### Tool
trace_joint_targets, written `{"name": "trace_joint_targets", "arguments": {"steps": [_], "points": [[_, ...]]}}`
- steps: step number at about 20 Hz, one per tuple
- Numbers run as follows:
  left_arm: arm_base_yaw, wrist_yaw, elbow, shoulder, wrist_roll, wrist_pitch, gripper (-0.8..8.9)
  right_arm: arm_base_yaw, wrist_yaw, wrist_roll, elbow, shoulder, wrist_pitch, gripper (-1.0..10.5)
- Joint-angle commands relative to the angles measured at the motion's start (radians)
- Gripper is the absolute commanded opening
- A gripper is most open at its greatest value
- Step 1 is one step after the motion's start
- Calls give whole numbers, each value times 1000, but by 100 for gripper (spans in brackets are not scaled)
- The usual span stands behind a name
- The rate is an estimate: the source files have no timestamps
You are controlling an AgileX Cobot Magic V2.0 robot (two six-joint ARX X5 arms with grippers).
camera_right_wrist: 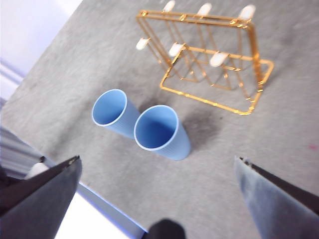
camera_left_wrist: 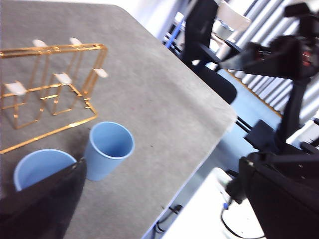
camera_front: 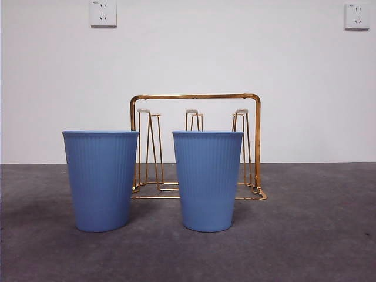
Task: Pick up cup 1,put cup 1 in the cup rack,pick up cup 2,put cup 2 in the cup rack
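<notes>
Nothing of the task is done yet, as far as the pictures show. Both blue ribbed plastic cups stand upright, mouths up, on the grey textured desk [camera_front: 317, 235], and none of the rack's prongs carries a cup.

In the front view, one blue ribbed cup [camera_front: 101, 179] stands to the left and the other blue ribbed cup [camera_front: 207, 179] to the right, apart from each other, both in front of the gold-coloured thin wire cup rack [camera_front: 197, 97]. The cup rack, with its arched rectangular handle frame and upright prongs with pale tips, stands behind the cups; the right-hand cup hides part of its base. Which of the two is cup 1 cannot be told from the pictures.

No arm shows in the front view, so both seem to be waiting high above the desk. The right gripper [camera_right_wrist: 157, 199] hangs well above the cups with its jaws spread wide and nothing between them; its wrist view looks down into both cups, which sit close together there, with the rack beyond them. Of the left gripper [camera_left_wrist: 42, 204] only one dark jaw shows clearly, near the rim of one cup in that picture, but the gripper is spread wide; it holds nothing visible.

All four steps are left: each cup must be picked up and put on the rack in turn.
</notes>
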Motion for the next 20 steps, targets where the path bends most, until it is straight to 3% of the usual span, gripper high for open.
{"name": "trace_joint_targets", "arguments": {"steps": [1,3,7,10,12,18,20], "points": [[-16,30,4,9,-19,22,679,64,57,64,3,72,29,621],[-28,81,4,18,-56,76,679,151,158,87,3,160,55,621],[-45,134,4,32,-144,200,679,335,281,145,3,360,139,621],[-45,134,4,41,-145,205,679,428,382,180,3,491,224,620],[-45,134,4,41,-145,206,679,472,457,199,3,564,270,551],[-45,134,4,41,-149,206,679,516,508,224,3,710,348,530],[-45,134,4,41,-149,205,679,517,528,223,3,740,356,451]]}}
